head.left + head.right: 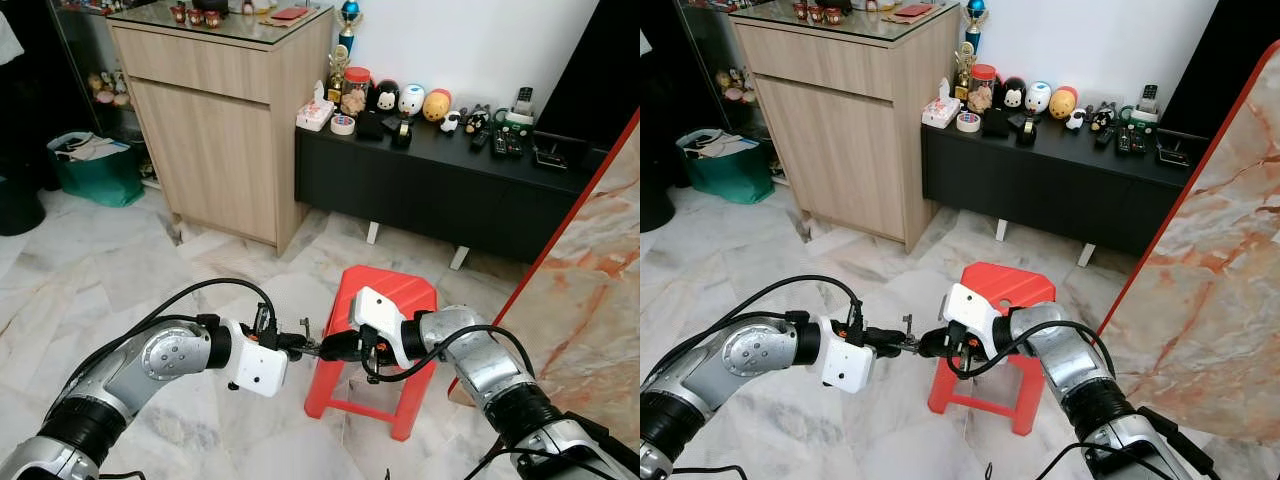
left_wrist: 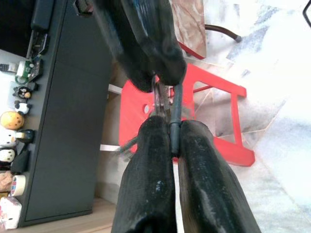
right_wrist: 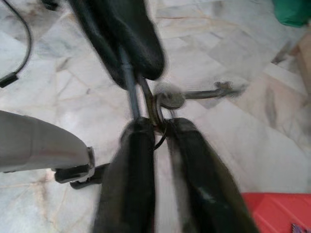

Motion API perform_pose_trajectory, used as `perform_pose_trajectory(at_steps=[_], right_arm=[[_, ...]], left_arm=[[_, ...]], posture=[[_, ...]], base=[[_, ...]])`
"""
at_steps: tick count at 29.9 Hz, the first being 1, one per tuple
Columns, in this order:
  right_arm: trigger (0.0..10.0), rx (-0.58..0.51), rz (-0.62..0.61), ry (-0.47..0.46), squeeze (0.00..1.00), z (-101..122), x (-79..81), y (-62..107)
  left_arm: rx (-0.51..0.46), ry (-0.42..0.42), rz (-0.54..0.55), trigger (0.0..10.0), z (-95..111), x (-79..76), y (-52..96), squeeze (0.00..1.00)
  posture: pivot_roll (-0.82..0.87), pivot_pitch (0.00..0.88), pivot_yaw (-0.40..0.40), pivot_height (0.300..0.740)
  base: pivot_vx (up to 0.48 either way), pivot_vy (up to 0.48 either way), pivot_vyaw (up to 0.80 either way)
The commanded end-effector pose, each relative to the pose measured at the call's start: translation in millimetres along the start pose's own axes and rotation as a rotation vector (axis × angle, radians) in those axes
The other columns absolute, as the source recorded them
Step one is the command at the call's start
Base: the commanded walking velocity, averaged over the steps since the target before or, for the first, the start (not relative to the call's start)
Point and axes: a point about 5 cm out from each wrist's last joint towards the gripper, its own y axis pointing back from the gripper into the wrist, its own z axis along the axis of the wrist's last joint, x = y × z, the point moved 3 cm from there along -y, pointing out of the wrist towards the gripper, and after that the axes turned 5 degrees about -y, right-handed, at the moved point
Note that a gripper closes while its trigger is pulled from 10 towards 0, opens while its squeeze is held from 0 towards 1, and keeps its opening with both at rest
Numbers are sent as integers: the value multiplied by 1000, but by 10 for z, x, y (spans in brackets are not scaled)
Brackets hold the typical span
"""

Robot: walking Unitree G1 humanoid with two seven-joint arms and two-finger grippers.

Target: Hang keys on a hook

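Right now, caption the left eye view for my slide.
Both claws, left and right, meet on keys beside a red stool.

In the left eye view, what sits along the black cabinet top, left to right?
Tissue box → tape roll → black-eared figure → white figure → orange figure → remotes.
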Motion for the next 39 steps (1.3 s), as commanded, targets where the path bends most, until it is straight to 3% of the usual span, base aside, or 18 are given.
perform_pose_trajectory(at_steps=[1,4,5,7,11,12,13,14,18,20,22,23,24,27,28,29,35,39], right_arm=[[10000,28,-43,8,1000,-28,-72,48],[10000,31,-79,0,1000,-34,-123,64],[10000,77,-183,-16,1000,-111,-248,99],[10000,91,-218,-21,1000,-137,-289,114],[10000,57,-370,-121,1000,-167,-465,189],[10000,21,-410,-151,533,-149,-506,214],[10000,21,-410,-151,533,-149,-506,214],[10000,-4,-446,-176,0,-140,-544,238],[10000,-96,-606,-305,0,-183,-701,371],[10000,-100,-651,-340,0,-258,-721,404],[10000,-83,-721,-403,0,-447,-710,433],[10000,-83,-721,-403,0,-447,-710,433],[10000,-58,-768,-465,0,-641,-660,442],[10000,-18,-826,-558,0,-924,-551,443],[10000,-3,-852,-603,0,-1048,-492,439],[10000,12,-874,-639,0,-1157,-432,433],[10000,84,-956,-811,0,-1642,-76,384],[10000,123,-993,-899,0,-1841,103,372]], left_arm=[[-46,-13,14,0,83,46,-12,0],[-49,-9,10,0,87,35,-9,0],[-55,-3,3,0,97,15,-9,0],[-56,1,2,0,100,10,-9,0],[-53,27,0,0,90,-25,-7,0],[-50,36,3,0,85,-35,-1,0],[-50,36,3,0,85,-35,-1,0],[-48,47,5,0,80,-42,4,0],[-43,111,23,0,55,-76,21,0],[-40,192,57,0,33,-84,28,0],[-41,386,194,0,-33,-36,39,0],[-41,386,194,0,-33,-36,39,0],[-36,550,313,0,-108,-19,56,0],[-33,732,452,549,-187,-25,81,0],[-30,793,511,9373,-213,-21,99,0],[-31,851,561,10000,-234,-21,112,0],[-23,1080,779,10000,-293,-39,155,0],[38,1132,841,10000,-375,-113,148,0]], posture=[[81,0,-93,740],[81,0,-93,740],[81,0,-94,740],[81,0,-94,740],[81,0,-94,740],[82,0,-95,740],[82,0,-95,740],[82,0,-95,740],[82,0,-95,740],[82,0,-91,740],[80,0,-88,740],[80,0,-88,740],[80,0,-87,740],[82,0,-87,740],[82,0,-87,740],[82,0,-86,740],[85,0,-85,740],[82,0,-82,740]], base=[[0,0,0],[0,0,0],[0,0,0],[0,0,0],[0,0,0],[0,0,0],[0,0,0],[0,0,0],[0,0,0],[0,0,0],[0,0,0],[0,0,0],[0,0,0],[0,0,0],[0,0,0],[0,0,0],[0,0,0],[0,0,0]])
